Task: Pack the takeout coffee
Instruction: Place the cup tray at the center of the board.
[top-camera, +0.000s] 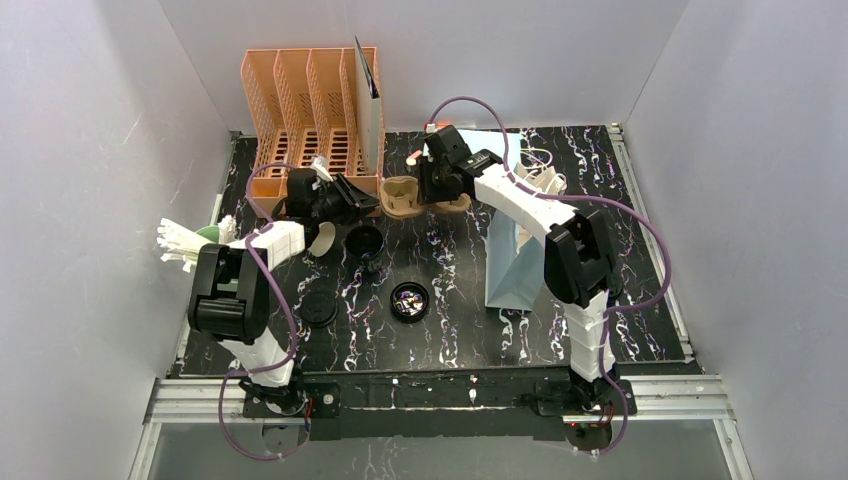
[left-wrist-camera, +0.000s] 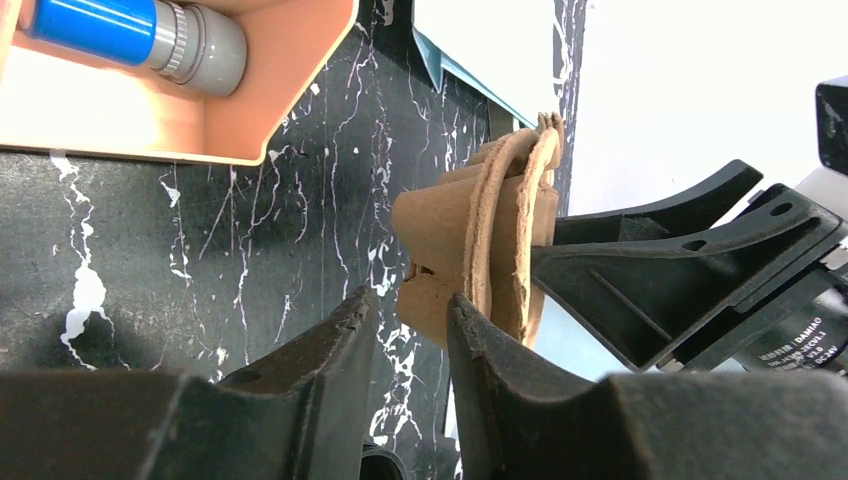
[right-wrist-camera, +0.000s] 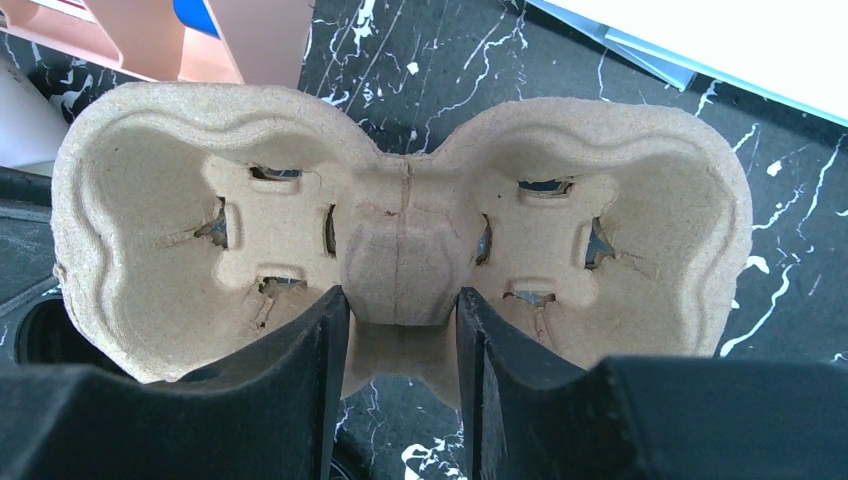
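Carrier (right-wrist-camera: 150, 190) of brown pulp clamped at centre ridge between fingers of right gripper (right-wrist-camera: 400, 300); fingers of left gripper (left-wrist-camera: 411, 320) slightly apart, holding nothing, one tip just beside carrier's rim.

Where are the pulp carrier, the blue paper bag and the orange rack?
pulp carrier (right-wrist-camera: 400, 215), right wrist view, middle ridge.
blue paper bag (top-camera: 510, 270), top external view, front face.
orange rack (top-camera: 258, 105), top external view, left side wall.

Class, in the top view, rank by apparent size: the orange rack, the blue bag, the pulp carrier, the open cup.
1. orange rack
2. blue bag, though both stand tall, nearer the camera
3. pulp carrier, partly hidden
4. open cup
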